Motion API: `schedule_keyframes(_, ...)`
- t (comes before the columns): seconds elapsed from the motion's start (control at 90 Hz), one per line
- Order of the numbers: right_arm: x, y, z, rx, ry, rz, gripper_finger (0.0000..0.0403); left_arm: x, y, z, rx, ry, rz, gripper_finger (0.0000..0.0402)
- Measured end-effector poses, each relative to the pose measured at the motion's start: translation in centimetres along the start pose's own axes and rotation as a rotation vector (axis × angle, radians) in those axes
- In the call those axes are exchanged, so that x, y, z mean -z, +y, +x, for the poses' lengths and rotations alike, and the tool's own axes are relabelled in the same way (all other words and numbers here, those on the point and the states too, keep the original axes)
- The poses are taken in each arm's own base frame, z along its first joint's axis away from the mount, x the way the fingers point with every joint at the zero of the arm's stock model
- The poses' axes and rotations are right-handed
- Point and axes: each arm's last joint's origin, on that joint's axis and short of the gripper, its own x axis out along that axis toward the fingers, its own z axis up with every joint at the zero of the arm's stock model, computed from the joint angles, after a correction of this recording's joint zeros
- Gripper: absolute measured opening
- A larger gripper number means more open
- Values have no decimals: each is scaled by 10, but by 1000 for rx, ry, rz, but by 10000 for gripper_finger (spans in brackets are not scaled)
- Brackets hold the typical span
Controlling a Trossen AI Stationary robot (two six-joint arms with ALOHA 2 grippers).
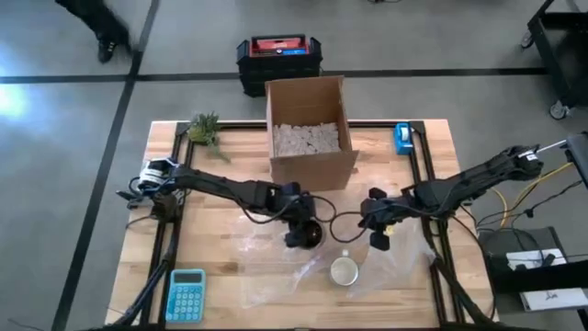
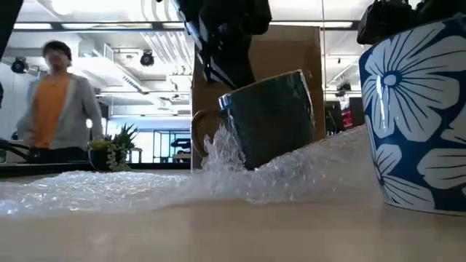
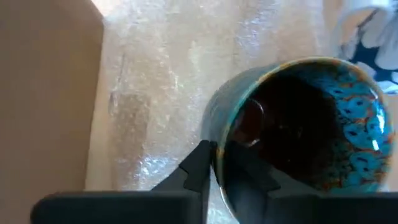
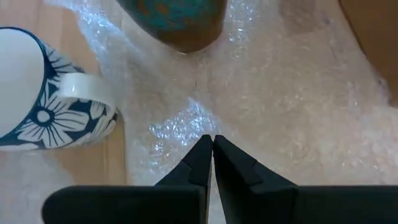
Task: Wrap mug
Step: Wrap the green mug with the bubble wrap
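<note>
Nearest the low camera, a blue mug with white flowers (image 2: 419, 116) is seen standing upright at the edge of a sheet of bubble wrap (image 2: 109, 185). Behind it, a dark teal mug (image 2: 271, 116) is held tilted above the wrap by the left gripper (image 3: 214, 168), whose fingers are clamped on the mug's rim, one inside and one outside. From above, this mug (image 1: 308, 233) is found near the middle of the table (image 1: 211, 175), in front of a cardboard box (image 1: 310, 129), with the flowered mug (image 1: 344, 271) just in front of it. The right gripper (image 4: 211, 155) is held low over the wrap, its fingers pressed together with nothing visibly between them. A calculator (image 1: 186, 294) is placed at the table's front left corner.
</note>
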Motion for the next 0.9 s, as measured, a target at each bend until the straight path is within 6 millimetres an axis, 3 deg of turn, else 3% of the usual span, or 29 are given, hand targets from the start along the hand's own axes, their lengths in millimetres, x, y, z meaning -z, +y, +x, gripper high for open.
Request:
schedule_keyframes(0.111,0,0,0,0,1,-2,2,-15,-1,-21,13,-57,2,116)
schedule_keyframes(0.244,0,0,0,0,2,-11,2,-20,-1,-41,11,-27,5,174)
schedule_keyframes(0.4,3,-1,-5,2,16,-17,2,3,-16,-69,-21,104,-39,212)
schedule_keyframes(0.522,4,-2,-11,4,6,-35,2,41,-37,-55,-68,216,-26,213)
schedule_keyframes(0.689,3,-3,-11,36,-15,-82,2,86,-58,-15,-15,154,-17,192)
schedule_keyframes(0.9,2,-3,-4,66,-3,-110,2,129,-51,10,-8,196,-87,154)
